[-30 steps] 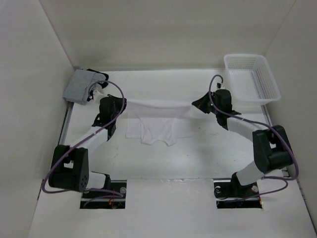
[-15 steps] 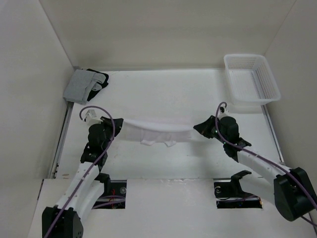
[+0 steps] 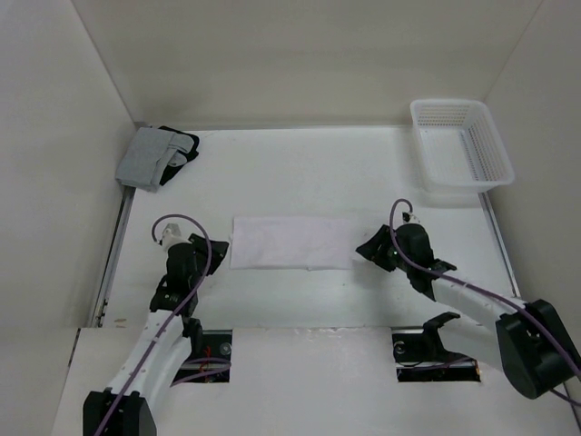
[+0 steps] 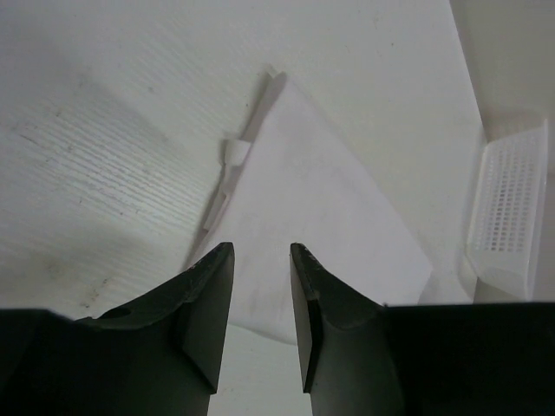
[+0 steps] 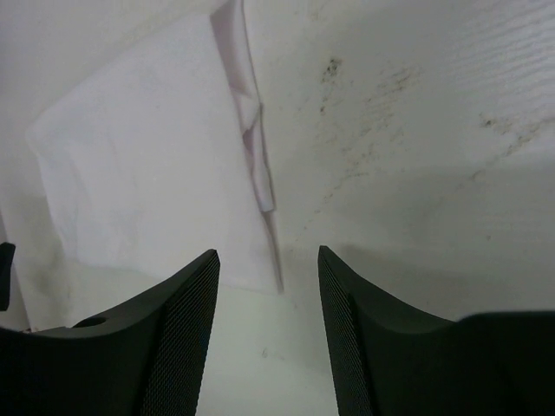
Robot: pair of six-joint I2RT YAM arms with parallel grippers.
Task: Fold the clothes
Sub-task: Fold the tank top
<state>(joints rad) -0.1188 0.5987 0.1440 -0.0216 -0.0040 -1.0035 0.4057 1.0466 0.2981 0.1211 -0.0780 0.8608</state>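
The left gripper (image 4: 260, 253) stands partly open. There is a clear gap between its two dark fingers (image 4: 208, 295) and nothing is held in it. Through that gap the left wrist camera looks down on the near left corner of the clothes (image 4: 325, 217). From above, the left gripper (image 3: 216, 247) sits low over the table (image 3: 300, 173), just beside the left short edge of the clothes (image 3: 290, 242). Whether the fingertips touch the fabric is hard to tell from this angle, but they appear just clear of it.

The right gripper (image 5: 267, 256) is also parted and empty, and its jaws stand a little wider than the left pair. Between its textured fingers (image 5: 186, 321) the bare table shows, and just beyond the tips is the right edge of the clothes (image 5: 139, 156), where a narrow, faintly pink hem is rumpled. In the top view the right gripper (image 3: 370, 250) points left at that right edge, near it but not on it.

The clothes lie flat on the table as a long white rectangle. Its long sides run left to right, and it sits midway between the two grippers, in the middle of the table and nearer the arms than the far wall.

A grey-and-black bundle (image 3: 154, 156) lies in the far left corner, well apart from the clothes. A white mesh basket (image 3: 454, 188) stands at the far right, and the left wrist camera catches it (image 4: 507, 208) beyond the fabric.
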